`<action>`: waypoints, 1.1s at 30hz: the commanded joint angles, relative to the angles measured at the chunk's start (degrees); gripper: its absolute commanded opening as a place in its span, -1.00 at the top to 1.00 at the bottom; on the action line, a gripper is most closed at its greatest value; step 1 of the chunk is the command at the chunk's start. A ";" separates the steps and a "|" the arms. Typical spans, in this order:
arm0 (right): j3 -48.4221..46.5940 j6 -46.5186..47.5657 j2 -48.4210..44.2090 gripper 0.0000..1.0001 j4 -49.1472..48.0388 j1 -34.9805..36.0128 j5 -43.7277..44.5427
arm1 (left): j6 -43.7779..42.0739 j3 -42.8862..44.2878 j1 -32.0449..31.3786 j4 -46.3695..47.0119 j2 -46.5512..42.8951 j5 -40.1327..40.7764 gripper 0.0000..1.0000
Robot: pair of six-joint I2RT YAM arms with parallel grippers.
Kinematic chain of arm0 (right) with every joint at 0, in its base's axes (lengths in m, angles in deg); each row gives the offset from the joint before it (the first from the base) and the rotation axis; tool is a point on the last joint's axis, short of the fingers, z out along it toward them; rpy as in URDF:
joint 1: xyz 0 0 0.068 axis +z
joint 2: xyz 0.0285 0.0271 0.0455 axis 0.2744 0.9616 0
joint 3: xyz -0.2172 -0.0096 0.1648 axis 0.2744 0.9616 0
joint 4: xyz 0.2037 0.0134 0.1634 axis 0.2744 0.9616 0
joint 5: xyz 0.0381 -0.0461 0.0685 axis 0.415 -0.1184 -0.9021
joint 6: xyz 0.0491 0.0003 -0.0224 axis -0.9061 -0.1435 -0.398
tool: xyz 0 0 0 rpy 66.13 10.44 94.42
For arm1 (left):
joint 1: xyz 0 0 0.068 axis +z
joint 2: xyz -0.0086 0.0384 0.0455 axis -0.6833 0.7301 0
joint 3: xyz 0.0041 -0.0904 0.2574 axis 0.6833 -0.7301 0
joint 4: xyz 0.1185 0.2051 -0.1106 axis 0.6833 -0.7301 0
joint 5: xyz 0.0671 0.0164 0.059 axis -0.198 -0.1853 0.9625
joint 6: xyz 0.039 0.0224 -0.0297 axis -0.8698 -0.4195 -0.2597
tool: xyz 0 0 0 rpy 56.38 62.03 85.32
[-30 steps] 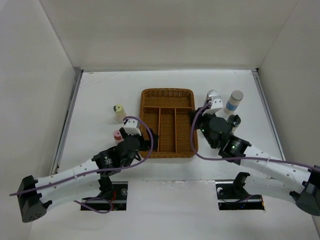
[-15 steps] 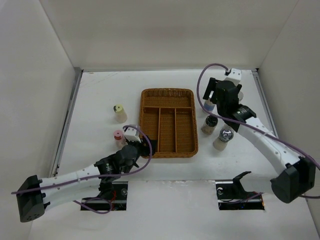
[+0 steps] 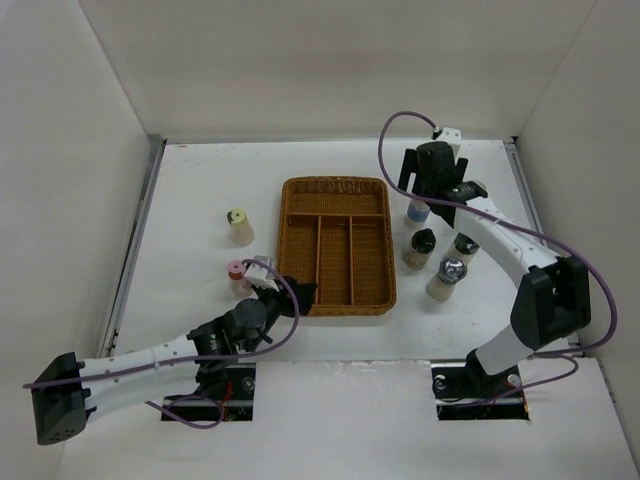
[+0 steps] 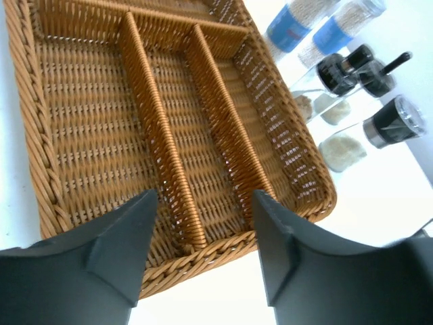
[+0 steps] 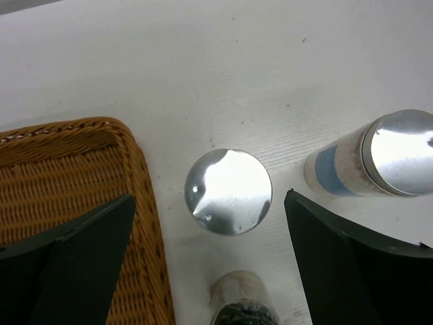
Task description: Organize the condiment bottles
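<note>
- The right gripper (image 5: 210, 196) hangs open over a silver-lidded cylinder (image 5: 228, 191), with one finger at its 9 o'clock and the other at its 3 o'clock. Neither touches it.
- A second silver-lidded cylinder (image 5: 385, 152), blue-labelled, stands near at 2 o'clock.
- At the first cylinder's 6 o'clock is a black-topped shaker (image 3: 420, 246). Beyond it are a dark-topped shaker (image 3: 465, 246) and a chrome-topped shaker (image 3: 448, 277).
- The left wrist view shows pale grains low in their glass.
- All five stand on the table (image 3: 200, 180), at 3 o'clock of the wicker tray (image 3: 336, 183).
- The left gripper (image 4: 204, 196) is open and holds nothing, above the tray's 6 o'clock rim.
- The tray has three long compartments and a crosswise one at 12 o'clock.
- A cream shaker (image 3: 238, 226) and a pink-topped shaker (image 3: 237, 272) stand at the tray's 9 o'clock, apart from it.
</note>
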 commanded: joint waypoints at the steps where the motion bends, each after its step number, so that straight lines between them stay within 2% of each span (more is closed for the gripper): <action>1: -3.51 0.20 2.41 -0.99 0.04 -1.22 -0.42 | -1.60 -1.18 -0.54 5.79 -2.46 -0.27 -0.23; 3: -3.52 -0.06 3.47 -0.99 -0.31 -1.57 0.02 | -1.60 -1.80 -0.11 6.23 -3.00 0.51 -0.32; 7: -3.08 -1.39 5.31 -0.98 -0.48 -2.01 -0.06 | -1.60 -1.97 -0.63 6.49 -3.87 0.69 -0.33; 9: -2.73 -1.82 5.93 -0.90 -1.10 -2.45 -0.50 | -1.69 -2.50 -0.55 7.02 -4.05 0.96 -0.32; 12: -2.55 -2.35 6.81 -0.68 -1.19 -2.54 -0.68 | -1.69 -2.68 -0.02 7.37 -4.58 0.43 -0.28; 16: -1.41 -2.79 6.11 -0.17 -4.34 -2.63 0.72 | -2.40 -2.94 0.16 8.51 -3.27 0.35 -0.20; 19: -0.62 -2.36 2.78 -0.01 -6.72 -2.45 3.70 | -2.48 -2.77 -0.71 8.86 -2.99 0.16 -0.16; 23: -2.54 -1.39 -3.11 0.08 -6.73 -0.09 8.37 | -2.22 -3.29 -0.11 9.57 -3.35 -0.36 -0.14; 27: -7.28 2.74 -6.11 0.07 -7.34 5.79 10.74 | -2.31 -3.82 -0.37 9.83 -5.37 -0.01 -0.13; 33: -18.61 3.89 1.51 0.04 -7.43 14.67 9.70 | -1.34 -4.79 1.21 9.48 -7.13 -0.36 -0.13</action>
